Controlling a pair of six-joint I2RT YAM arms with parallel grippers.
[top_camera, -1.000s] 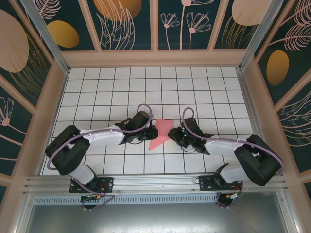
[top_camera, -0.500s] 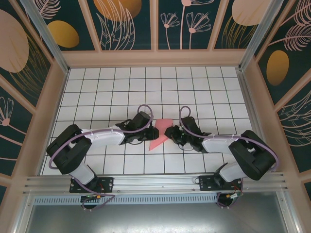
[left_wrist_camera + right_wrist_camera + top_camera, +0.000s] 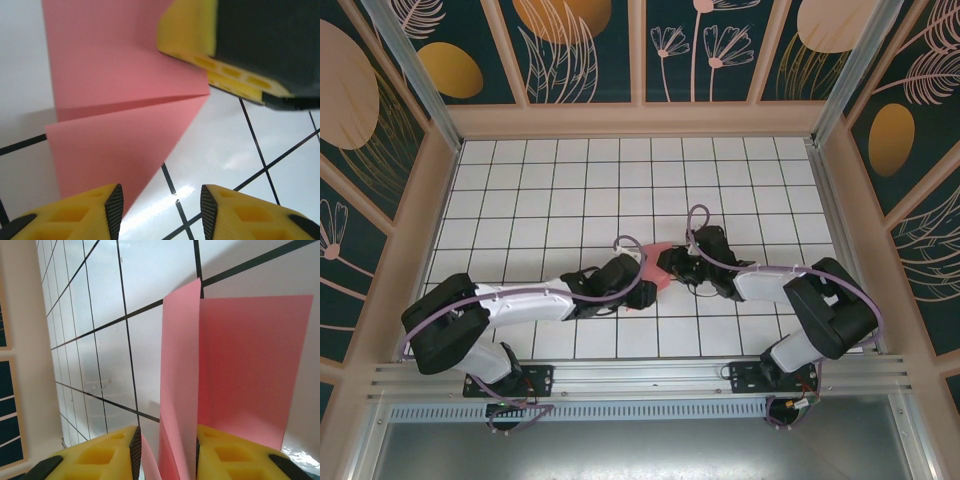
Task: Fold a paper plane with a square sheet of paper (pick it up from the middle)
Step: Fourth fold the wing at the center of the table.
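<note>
Square sheet of paper [image 3: 125,100], part-folded, lies mid-bench [image 3: 570,180] between both arms, which have closed in over the last second: left tool [image 3: 161,192] released at its corner, right tool [image 3: 166,432] parted around a raised flap, so creasing is judged under way.

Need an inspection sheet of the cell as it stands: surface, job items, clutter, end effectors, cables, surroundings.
Surface: white grid-tiled table, glossy.
Job's things: pink sheet of paper, folded with a visible crease, lying mid-table between the two arms; one flap looks lifted.
Clutter: nothing seen.
End effectors: left end effector open, low over a corner of the paper; right end effector straddles the lifted flap, and I cannot tell if it is clamped.
Cables: purple cables run along each arm and loop at the wrists.
Surroundings: floral wall panels; metal rail at the near edge.
</note>
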